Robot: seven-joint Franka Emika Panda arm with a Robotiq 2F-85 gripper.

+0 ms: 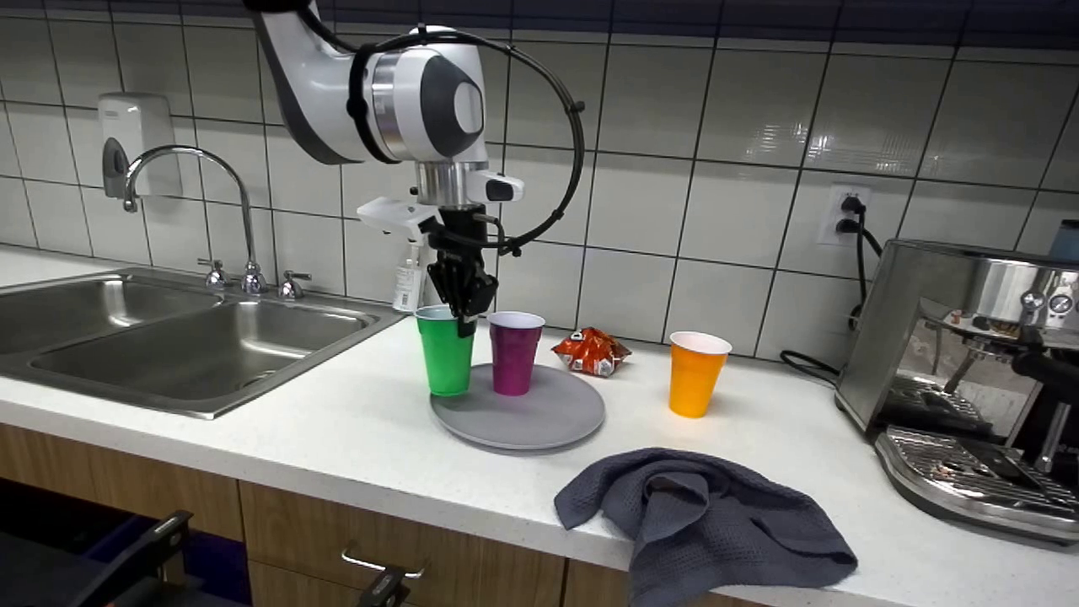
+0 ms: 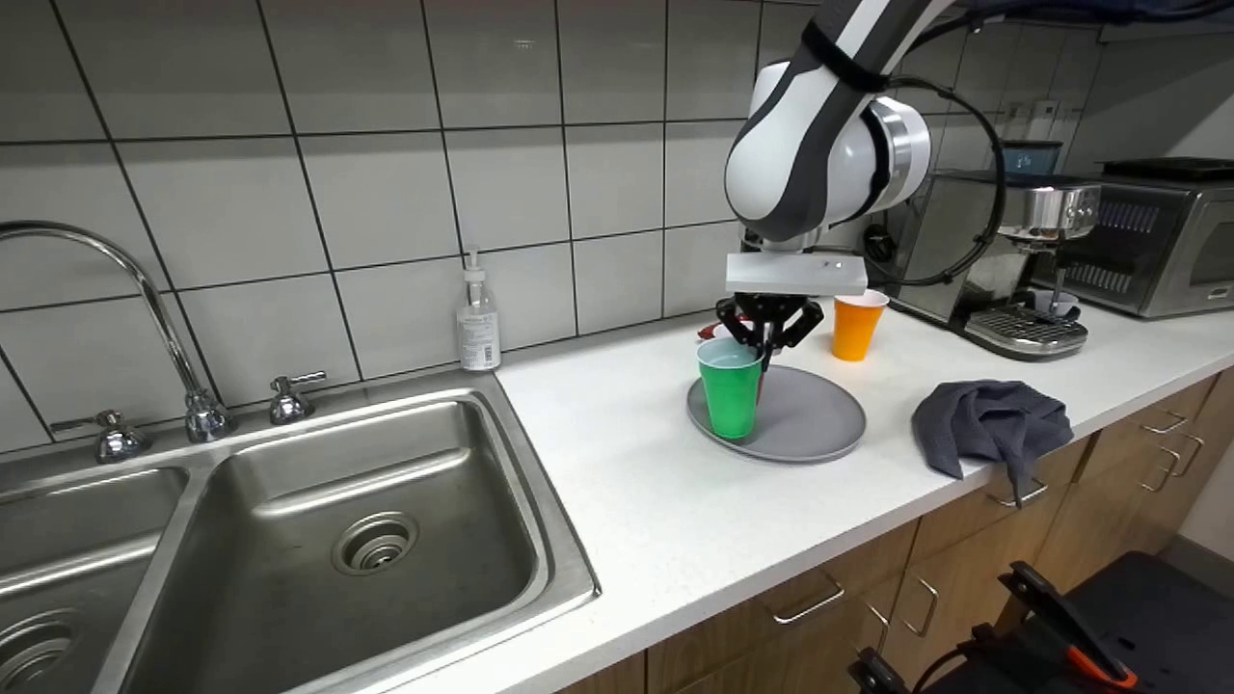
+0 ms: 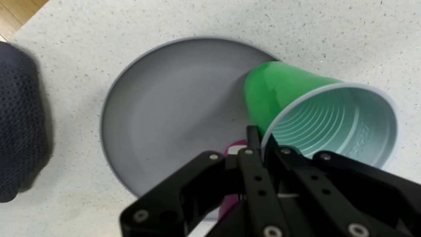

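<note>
Exterior views face the wall (image 1: 641,202), wrist view downward, sharing the green cup (image 2: 731,393).

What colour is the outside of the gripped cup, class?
Green; the cup shows best in the wrist view.

I can read no word or number for certain. Raised characters (image 3: 359,141) inside the tapered green plastic cup (image 3: 324,113) are too faint for me; the printed label (image 2: 479,342) on the clear plastic pump bottle (image 2: 476,318) and pale print (image 1: 605,367) on the shiny orange-red crinkled packet (image 1: 590,349) are too small.
</note>
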